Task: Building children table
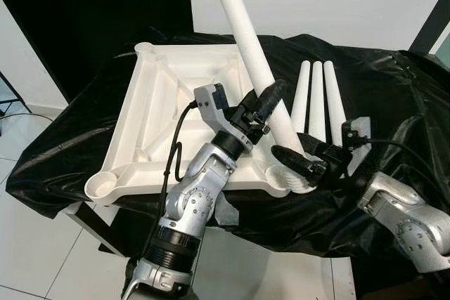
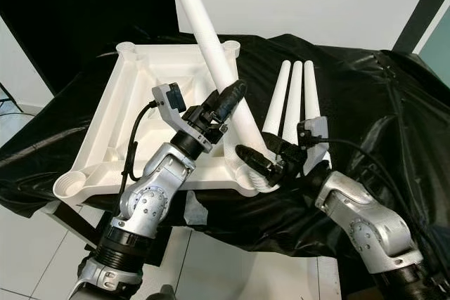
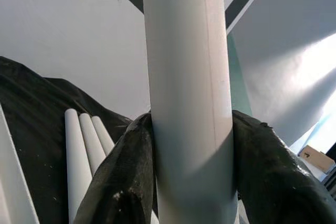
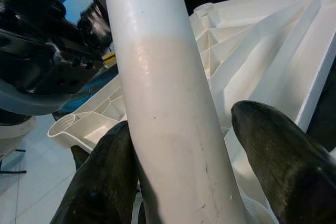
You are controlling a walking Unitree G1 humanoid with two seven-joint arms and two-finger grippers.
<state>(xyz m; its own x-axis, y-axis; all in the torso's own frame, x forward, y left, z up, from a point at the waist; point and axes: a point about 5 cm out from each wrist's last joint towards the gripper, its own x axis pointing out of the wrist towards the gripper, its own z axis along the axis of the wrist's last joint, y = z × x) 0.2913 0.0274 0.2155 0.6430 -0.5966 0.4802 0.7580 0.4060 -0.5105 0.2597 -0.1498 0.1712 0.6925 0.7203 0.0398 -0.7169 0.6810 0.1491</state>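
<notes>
Bright, even daylight and sharp head views; wrist views show close foreground soft, with mild glare.

**Both our grippers on the leg**

Our left arm (image 1: 190, 209) rises from below, elbow bent, forearm slanting up toward the leg (image 1: 247, 40). Our left gripper (image 1: 266, 107) is clamped on that leg, one black finger (image 3: 122, 177) pressed to each side of it. Our right arm (image 2: 362, 219) comes in from the right, bent at the elbow, wrist turned inward. Our right gripper (image 2: 261, 159) sits lower on the leg, near its foot; one finger (image 4: 102, 182) touches the leg, the other (image 4: 278, 156) stands slightly apart from it.
</notes>
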